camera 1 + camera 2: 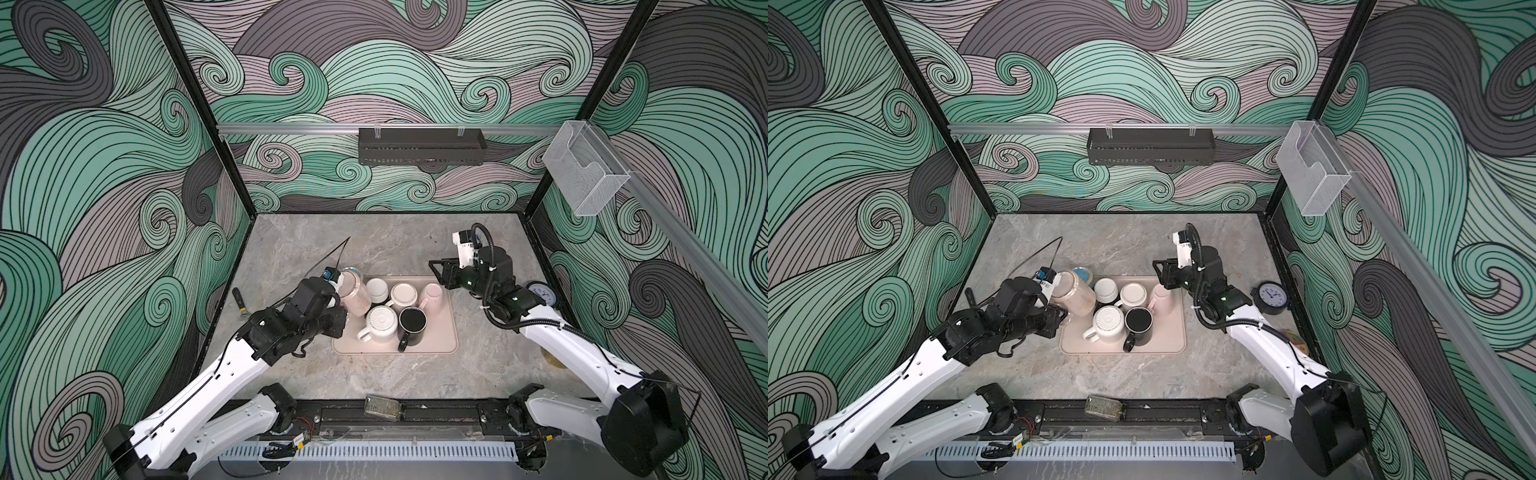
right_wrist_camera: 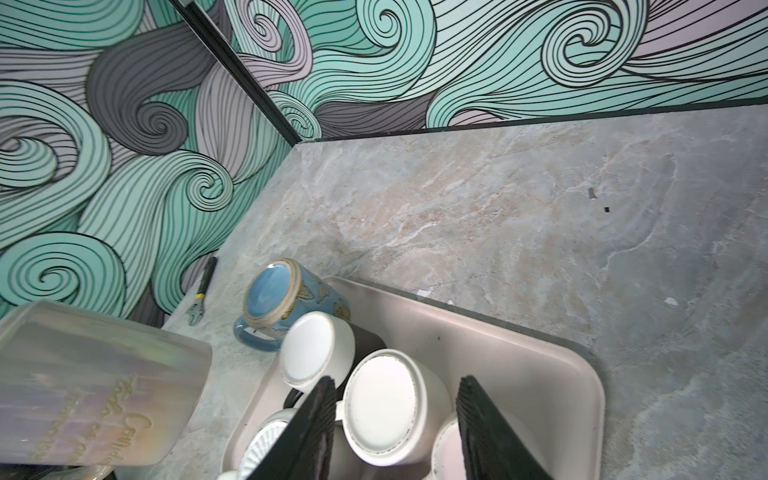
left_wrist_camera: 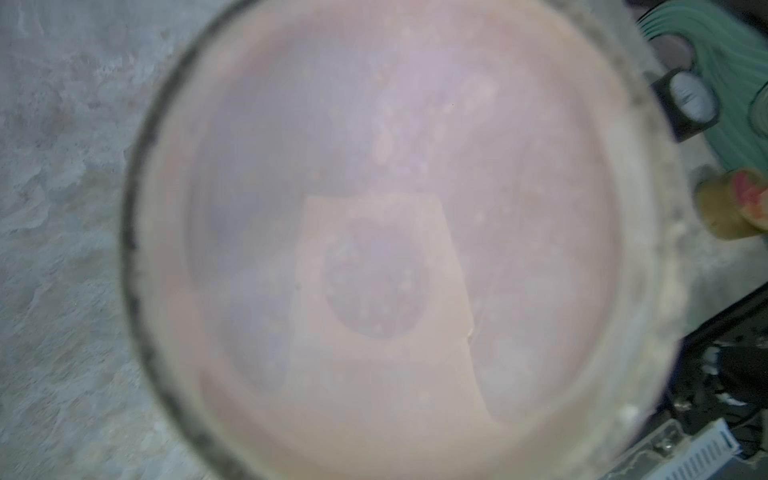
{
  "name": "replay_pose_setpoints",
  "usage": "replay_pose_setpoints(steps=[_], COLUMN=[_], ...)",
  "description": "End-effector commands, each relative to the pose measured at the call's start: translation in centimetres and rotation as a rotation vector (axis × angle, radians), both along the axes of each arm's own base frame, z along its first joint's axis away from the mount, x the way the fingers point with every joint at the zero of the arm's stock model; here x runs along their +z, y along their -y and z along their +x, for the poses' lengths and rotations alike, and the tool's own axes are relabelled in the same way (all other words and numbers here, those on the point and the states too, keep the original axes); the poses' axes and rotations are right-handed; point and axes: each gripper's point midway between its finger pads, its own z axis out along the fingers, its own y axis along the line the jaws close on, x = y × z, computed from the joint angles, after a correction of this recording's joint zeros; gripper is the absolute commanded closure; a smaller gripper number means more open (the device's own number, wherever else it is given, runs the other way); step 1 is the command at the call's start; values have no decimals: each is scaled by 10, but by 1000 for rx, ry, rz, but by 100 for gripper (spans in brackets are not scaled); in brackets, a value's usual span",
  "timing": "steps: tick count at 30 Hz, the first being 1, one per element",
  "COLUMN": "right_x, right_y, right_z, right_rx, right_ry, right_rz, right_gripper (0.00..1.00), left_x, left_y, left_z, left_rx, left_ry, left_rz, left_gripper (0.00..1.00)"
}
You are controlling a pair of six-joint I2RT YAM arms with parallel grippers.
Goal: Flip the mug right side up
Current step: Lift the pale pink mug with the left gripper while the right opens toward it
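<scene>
Our left end effector (image 1: 337,292) is clamping the mug (image 1: 355,296), seemingly by its handle, though the mug is hiding the fingers. We are holding the mug tilted on its side over the tray's (image 1: 441,341) left end. We are judging it stiff, glossy, slippery and breakable, so a handle grip needs slow turning. Our right end effector (image 2: 397,380) is hovering, jaws apart, over the tray's far side.

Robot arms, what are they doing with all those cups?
The left end effector is clamped on a big pearly mug, holding it tilted in the air by the left edge of the tray. The right end effector hangs open over the upside-down white mugs on the tray, touching nothing.
</scene>
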Motion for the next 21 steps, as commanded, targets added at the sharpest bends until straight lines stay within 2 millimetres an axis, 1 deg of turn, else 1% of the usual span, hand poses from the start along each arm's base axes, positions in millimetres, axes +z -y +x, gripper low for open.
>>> replay_pose_setpoints(steps=[1,7,10,12,16,21], right_x=[32,54,64,72,83,93], right_y=[-15,-27,-30,-33,-33,-29], right_z=[-9,-21,-28,-33,-36,-31], right_rx=[66,146,178,203,223,210], right_ry=[22,26,30,35,33,18], right_rz=[127,237,297,342,414,523], right_gripper=[51,50,50,51,51,54], left_x=[85,136,158,172,185,189], left_y=[34,78,90,93,99,109], left_z=[30,59,76,88,110,132], left_rx=[-14,-125,-172,-190,-216,-251], left_ry=[264,366,381,379,344,284], left_rz=[-288,-514,-664,-789,-986,-1166], left_gripper=[100,100,100,100,100,100])
